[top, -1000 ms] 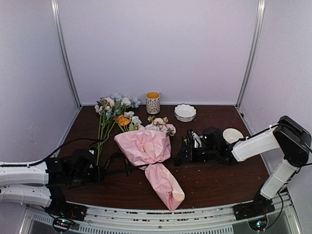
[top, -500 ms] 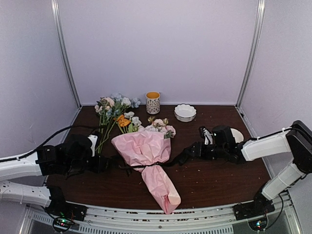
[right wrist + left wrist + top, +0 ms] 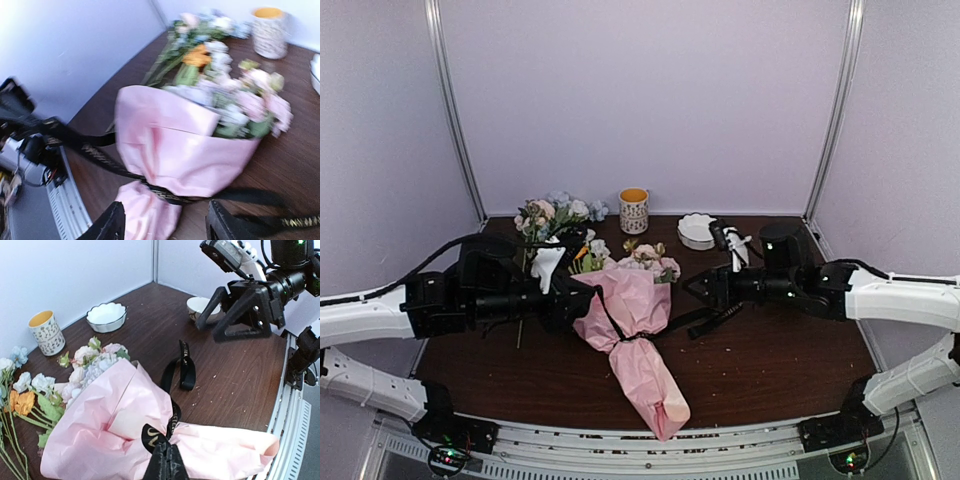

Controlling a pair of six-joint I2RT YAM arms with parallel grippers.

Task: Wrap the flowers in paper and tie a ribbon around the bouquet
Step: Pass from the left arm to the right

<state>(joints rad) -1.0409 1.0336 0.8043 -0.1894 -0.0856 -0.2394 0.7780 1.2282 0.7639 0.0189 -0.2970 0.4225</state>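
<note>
Ribbon (image 3: 188, 374) looped round bouquet (image 3: 100, 425), left jaws clenched on ribbon, right jaws spread, gripping nothing.

Gold lettering on the ribbon (image 3: 188, 371) is unreadable.

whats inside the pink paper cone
Pink and white blooms poke out of the wide end of the paper. Their stalks are covered by it and cannot be seen.

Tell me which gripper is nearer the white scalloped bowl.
Right. The right gripper hangs open just in front of the scalloped bowl; the left gripper is far to its left, across the bouquet, pinching the ribbon.
</note>
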